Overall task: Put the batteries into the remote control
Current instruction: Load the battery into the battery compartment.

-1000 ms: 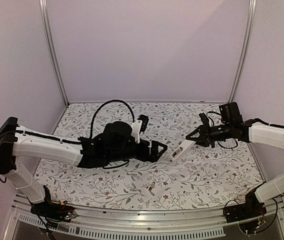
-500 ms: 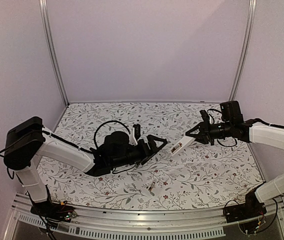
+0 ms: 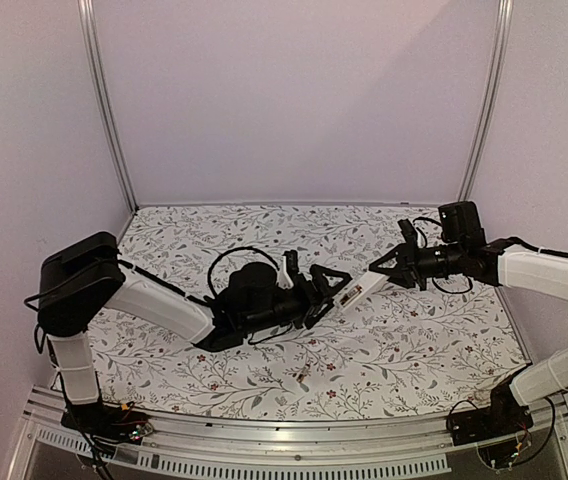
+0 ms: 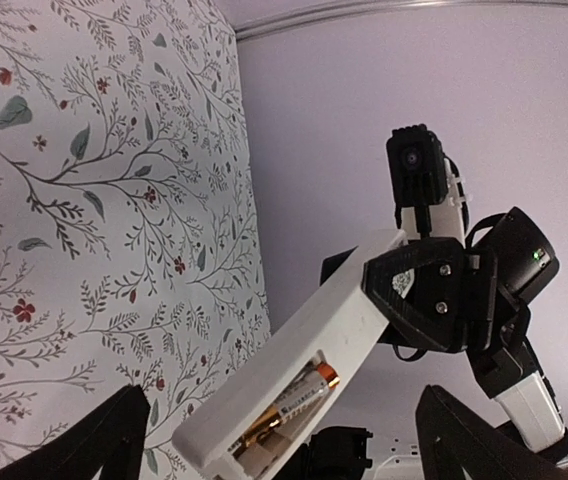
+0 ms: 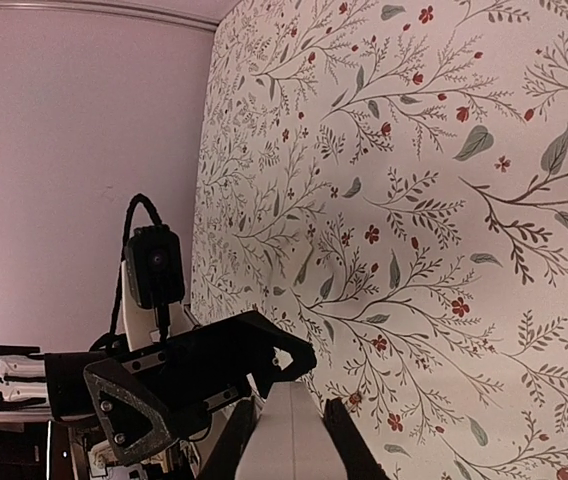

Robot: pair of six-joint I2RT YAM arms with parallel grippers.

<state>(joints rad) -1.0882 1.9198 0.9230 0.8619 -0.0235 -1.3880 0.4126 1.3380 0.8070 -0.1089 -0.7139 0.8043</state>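
A: Though it's all up over the floral table [image 3: 414, 340], grippers, status?
B: Left gripper [image 3: 330, 287]: fingers [image 4: 114, 435] wide apart. Right gripper [image 3: 379, 273]: clamped on one end of the remote control [image 3: 357, 294].
A: Remote's other end?
B: Pokes in btwn the left fingers, touching or not I can't tell. Compartment's open, w/ one coppery battery [image 4: 299, 400] inside at that end.
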